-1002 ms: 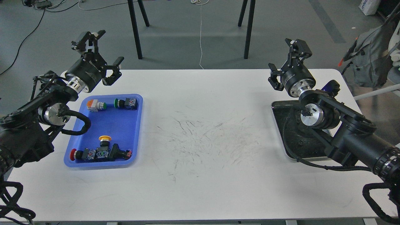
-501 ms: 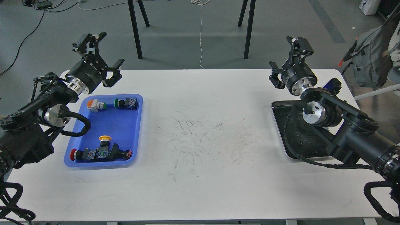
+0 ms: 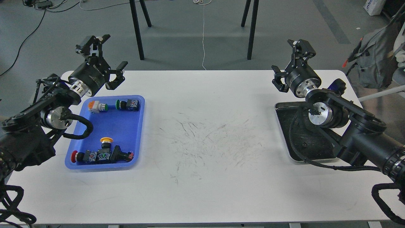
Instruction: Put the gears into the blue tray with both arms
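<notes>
Head view: the only camera you have; a white table [image 3: 202, 190] with scuff marks at its centre.
Left gripper [image 3: 106, 53]: raised above the far-left table corner, just beyond the blue tray; fingers spread wide apart, nothing between them.
Right gripper [image 3: 289, 65]: raised over the far-right part of the table, just beyond the steel tray; fingers parted, holding nothing.
Blue tray [image 3: 126, 126]: left side of the table, under your left arm; it holds push-button switches [image 3: 102, 155], two at the far end, a cluster at the near end.
Steel tray [image 3: 284, 139]: right side, dark inside, largely covered by your right arm.
Gears [image 3: 303, 145]: you can make out only small dark specks on the steel tray floor; too small to count or tell teeth.
</notes>
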You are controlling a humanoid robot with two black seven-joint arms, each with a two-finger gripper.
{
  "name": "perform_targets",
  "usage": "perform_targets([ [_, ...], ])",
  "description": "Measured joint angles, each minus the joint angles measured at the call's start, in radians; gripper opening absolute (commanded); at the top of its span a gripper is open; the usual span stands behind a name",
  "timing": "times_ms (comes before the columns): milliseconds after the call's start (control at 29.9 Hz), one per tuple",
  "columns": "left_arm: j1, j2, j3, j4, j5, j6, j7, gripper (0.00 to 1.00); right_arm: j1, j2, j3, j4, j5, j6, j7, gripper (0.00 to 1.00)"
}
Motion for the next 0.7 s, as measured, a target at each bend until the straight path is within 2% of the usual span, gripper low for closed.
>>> perform_targets([
  [167, -0.002, 0.001, 0.001, 0.0, -0.001, 0.0, 0.0, 1.0, 0.022, -0.07, -0.056, 0.019, 0.001, 0.005, -0.034, 0.99],
  [401, -0.002, -0.002, 0.001, 0.0, -0.001, 0.0, -0.003, 1.0, 0.116, -0.236, -0.282, 0.125, 0.001, 0.06, -0.075, 0.99],
  [702, -0.002, -0.004, 0.0, 0.0, -0.003, 0.0, -0.008, 1.0, 0.353, -0.437, -0.714, 0.261, -0.005, 0.111, -0.202, 0.99],
])
